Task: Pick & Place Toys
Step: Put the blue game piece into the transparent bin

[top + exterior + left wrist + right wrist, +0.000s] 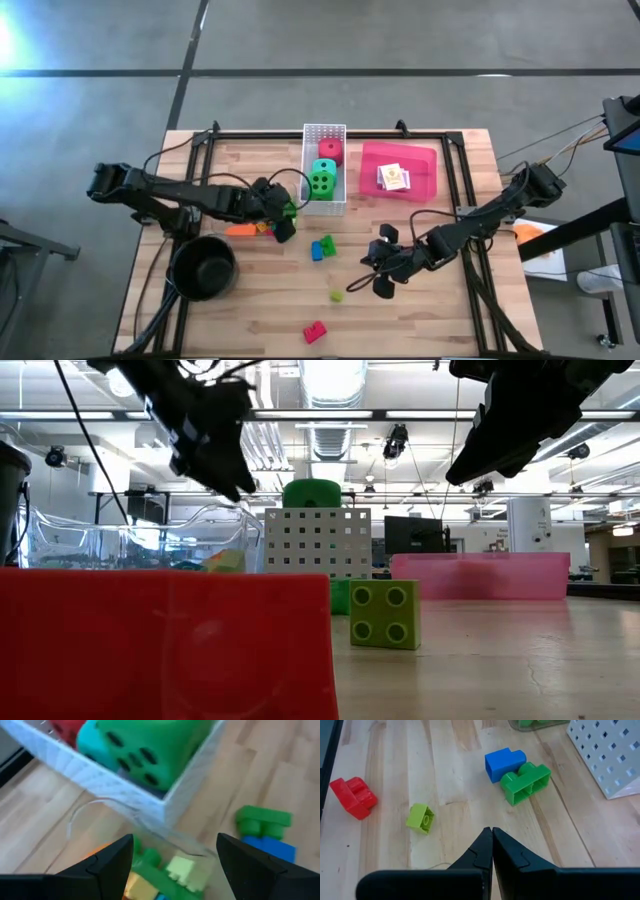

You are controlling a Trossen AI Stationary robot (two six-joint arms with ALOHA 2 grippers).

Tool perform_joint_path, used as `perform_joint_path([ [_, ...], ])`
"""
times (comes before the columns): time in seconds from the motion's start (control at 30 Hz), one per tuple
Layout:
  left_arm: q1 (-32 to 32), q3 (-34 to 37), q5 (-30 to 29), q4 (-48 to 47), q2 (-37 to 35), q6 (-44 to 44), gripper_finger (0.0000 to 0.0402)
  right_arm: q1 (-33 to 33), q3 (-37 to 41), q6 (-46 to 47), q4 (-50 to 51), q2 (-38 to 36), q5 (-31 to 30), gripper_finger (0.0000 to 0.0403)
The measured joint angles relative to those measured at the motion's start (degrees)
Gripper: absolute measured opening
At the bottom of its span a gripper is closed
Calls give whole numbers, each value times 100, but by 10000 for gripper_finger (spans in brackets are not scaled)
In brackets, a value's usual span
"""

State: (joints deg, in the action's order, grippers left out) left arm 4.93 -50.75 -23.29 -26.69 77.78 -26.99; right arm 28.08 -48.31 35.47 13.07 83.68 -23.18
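My left fingers (172,865) gape wide over jumbled bricks (165,875) at lower centre; green die (150,747) tilts, upper centre; right fingers (492,851) pressed together.

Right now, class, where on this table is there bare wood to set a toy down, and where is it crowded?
Free: table between black pot and red brick; also the wood left of the white basket. Crowded: around the left pincer, and near the blue and green bricks.
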Motion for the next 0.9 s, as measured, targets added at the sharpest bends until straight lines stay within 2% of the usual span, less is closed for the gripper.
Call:
perform_joint_path([
  [0.3,871,-149,-2,323,14,-39,287,0,0,-13,-1,0,0,8],
  [0.4,1146,-147,3,602,136,342,287,0,0,-12,-2,0,0,8],
  [0.6,1314,-269,1,1298,797,1682,287,0,2,-14,-15,-2,1,8],
  [0.73,1314,-603,22,1210,1344,1761,287,0,2,-160,-23,-2,0,8],
  [0.9,1328,-1238,21,629,1966,1777,287,-18,2,-385,-42,-2,4,8],
])
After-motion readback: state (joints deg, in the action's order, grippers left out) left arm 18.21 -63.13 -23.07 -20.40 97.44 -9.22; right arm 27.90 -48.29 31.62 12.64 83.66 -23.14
